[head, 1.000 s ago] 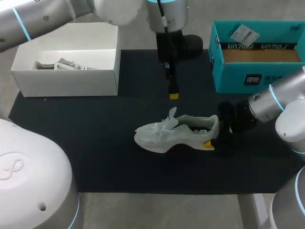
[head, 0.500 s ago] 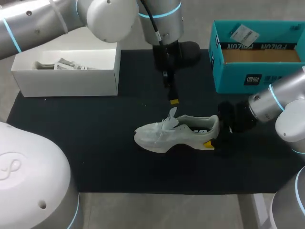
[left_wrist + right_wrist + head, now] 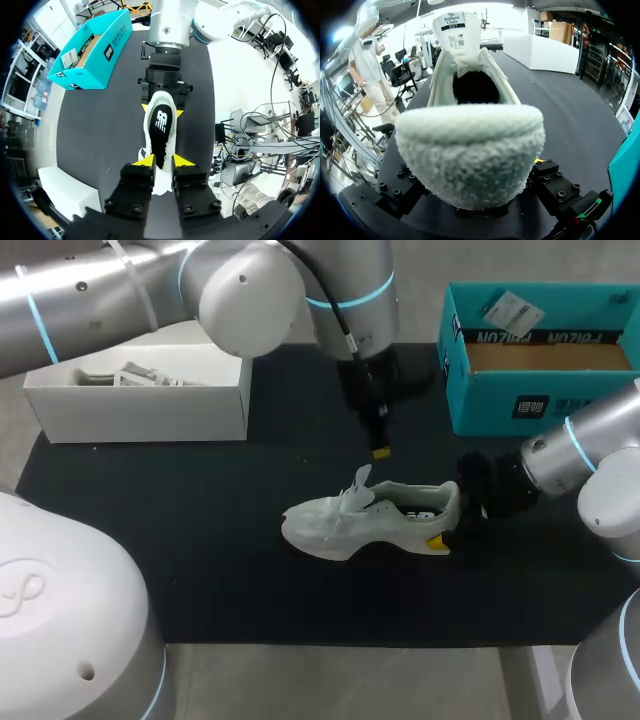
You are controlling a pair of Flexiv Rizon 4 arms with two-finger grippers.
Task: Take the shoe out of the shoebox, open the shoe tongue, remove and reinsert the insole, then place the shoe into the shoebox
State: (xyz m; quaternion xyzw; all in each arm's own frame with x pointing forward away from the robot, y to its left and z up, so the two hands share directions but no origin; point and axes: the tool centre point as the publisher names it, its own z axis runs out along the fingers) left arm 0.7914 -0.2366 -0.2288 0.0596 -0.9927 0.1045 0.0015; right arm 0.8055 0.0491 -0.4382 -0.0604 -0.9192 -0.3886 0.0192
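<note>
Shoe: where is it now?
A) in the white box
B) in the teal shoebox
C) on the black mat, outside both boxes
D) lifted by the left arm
C: the shoe lies on the black mat, clear of the teal shoebox and the white box.

Worktop (image 3: 150, 540): free left of and near the shoe (image 3: 370, 520). Obstacles: left tool (image 3: 380, 450) over shoe's far side; right tool (image 3: 452, 520) at its right end; white box (image 3: 140, 405) far left; teal box (image 3: 520, 405) far right.

White shoe (image 3: 161, 135) beneath left tool (image 3: 163, 161), tips parted, right tool (image 3: 161, 108) clamping heel
</note>
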